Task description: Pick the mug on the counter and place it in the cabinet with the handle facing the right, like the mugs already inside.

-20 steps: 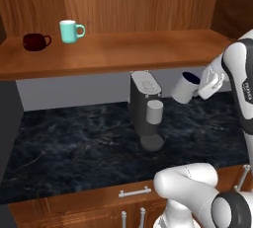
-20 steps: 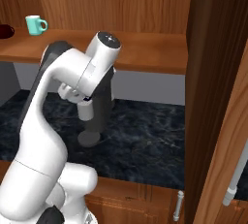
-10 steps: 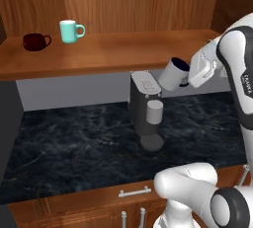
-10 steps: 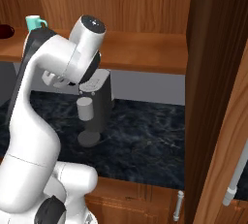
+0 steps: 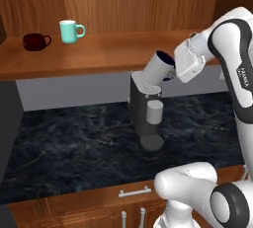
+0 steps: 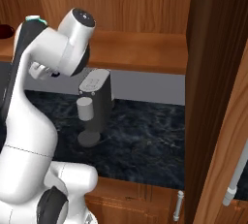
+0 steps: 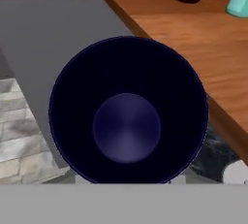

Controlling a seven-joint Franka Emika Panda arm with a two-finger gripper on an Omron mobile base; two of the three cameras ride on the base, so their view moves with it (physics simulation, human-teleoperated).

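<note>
The grey mug point(image 5: 157, 68) hangs tilted in the air, its dark navy mouth turned toward the hand, in front of and higher than the coffee machine and level with the front edge of the cabinet shelf point(image 5: 108, 49). My gripper point(image 5: 170, 70) is shut on it from the right. In the hand view the mug's navy inside point(image 7: 127, 116) faces the camera. I cannot make out its handle. The teal mug point(image 5: 69, 30) and the maroon cup point(image 5: 34, 41) stand at the shelf's left end, handles to the right. The black counter point(image 5: 74, 143) lies below.
A dark coffee machine point(image 5: 146, 108) with a grey cup stands on the counter behind and below the held mug. The open cabinet door point(image 6: 213, 97) rises at the right of the right base view. Drawers with metal handles point(image 5: 133, 191) run along the counter's front.
The arm has swung left and slightly up with the mug, from right of the coffee machine to in front of it, nearer the shelf edge. The mug has tilted further.
</note>
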